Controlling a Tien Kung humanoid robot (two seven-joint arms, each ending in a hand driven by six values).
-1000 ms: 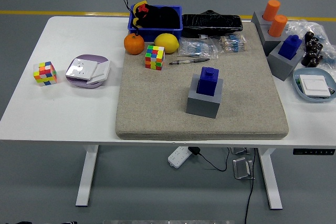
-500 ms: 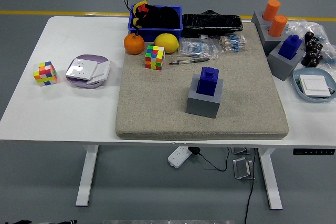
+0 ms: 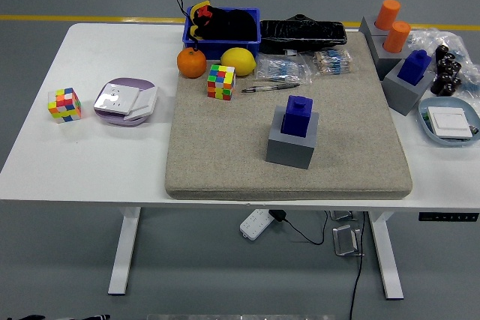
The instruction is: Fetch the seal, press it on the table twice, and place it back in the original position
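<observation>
Nothing has changed over the last second: the blue seal [image 3: 298,116] sits upright in its grey holder [image 3: 292,143] mid-mat, untouched. Only a sliver of one hand shows, so fingers cannot be judged; fetching probably hasn't begun.

Matt plastic seal [image 3: 298,116] on a rough felt mat [image 3: 225,148].

Only the tip of one arm seen in head view. Left hand, right hand both almost or wholly outside picture. Pose and finger state cannot be judged.
</observation>
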